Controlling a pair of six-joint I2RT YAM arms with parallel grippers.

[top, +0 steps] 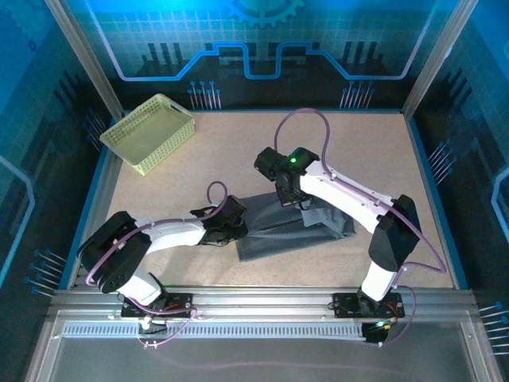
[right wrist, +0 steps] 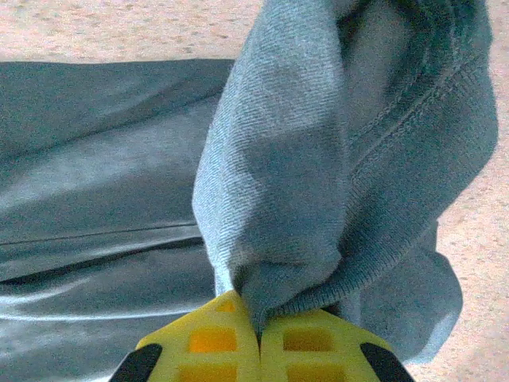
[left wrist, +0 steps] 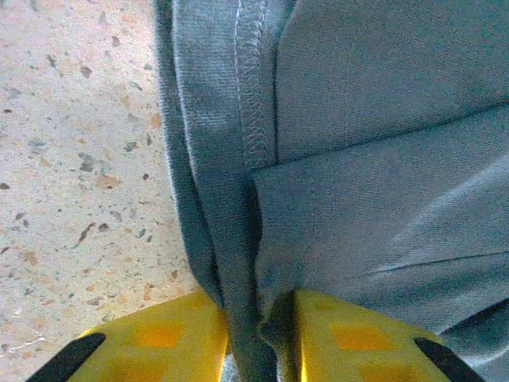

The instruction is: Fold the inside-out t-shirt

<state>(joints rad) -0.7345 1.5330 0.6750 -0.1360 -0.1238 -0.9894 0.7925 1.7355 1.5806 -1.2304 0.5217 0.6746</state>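
The inside-out t-shirt (top: 290,236) lies as a long, rumpled slate-grey band on the tabletop (top: 238,151). It sits about midway between the left and right edges and toward the near edge. The band runs left to right, slightly askew, with its left end a little closer to the near edge than its right end.

The left gripper (top: 233,227) is at the band's left end. In the left wrist view, this gripper (left wrist: 258,330) is clamped on a bunched fold of the shirt (left wrist: 382,119). The cloth rises from between its yellow fingers (left wrist: 159,338). A stitched hem (left wrist: 250,95) runs along the fold, just beside bare speckled tabletop.

The right gripper (top: 288,195) stands over the band's far long side, near its middle. In the right wrist view, this gripper (right wrist: 258,330) is clenched on a pinch of the shirt (right wrist: 95,159). Its yellow pads (right wrist: 211,338) meet, and a thick twist of fabric stands up from the seam between them. Flatter layers spread out to the left.

A pale yellow-green lattice basket (top: 149,133) sits at the far-left corner, well apart from the shirt.
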